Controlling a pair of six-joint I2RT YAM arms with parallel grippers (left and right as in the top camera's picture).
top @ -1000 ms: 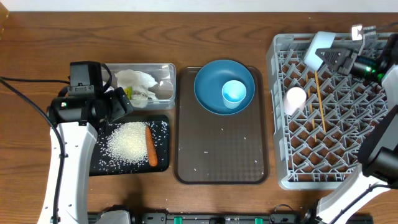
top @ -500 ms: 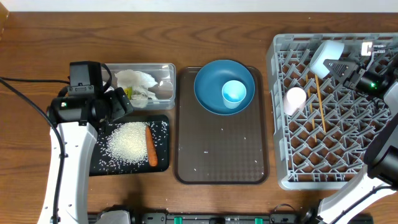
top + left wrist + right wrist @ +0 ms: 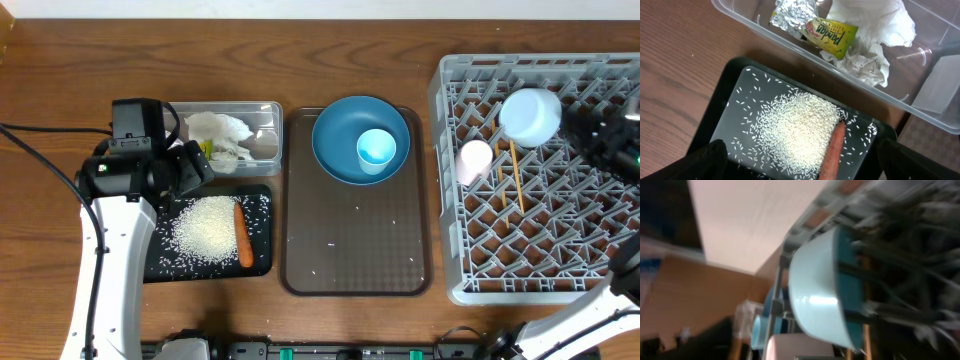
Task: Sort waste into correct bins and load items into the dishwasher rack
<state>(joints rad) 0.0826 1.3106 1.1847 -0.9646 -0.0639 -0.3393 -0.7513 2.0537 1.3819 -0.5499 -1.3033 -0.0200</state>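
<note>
The pale blue bowl lies on its side among the pegs at the back of the grey dishwasher rack. My right gripper is just to its right, open and off the bowl. A pink cup and two chopsticks lie in the rack too. The blue plate carries the light blue cup. My left gripper hangs open above the black tray, which holds rice and a carrot. The clear tub holds tissue and a yellow wrapper.
The plate rests at the back of a dark brown serving tray in the middle, which has a few stray rice grains on it. A crumpled piece of foil lies in the clear tub. The right arm's base stands at the front right corner.
My right gripper has opened, let go of the pale blue bowl and drawn back to the right. The bowl now rests in the rack. The left arm has not moved.
</note>
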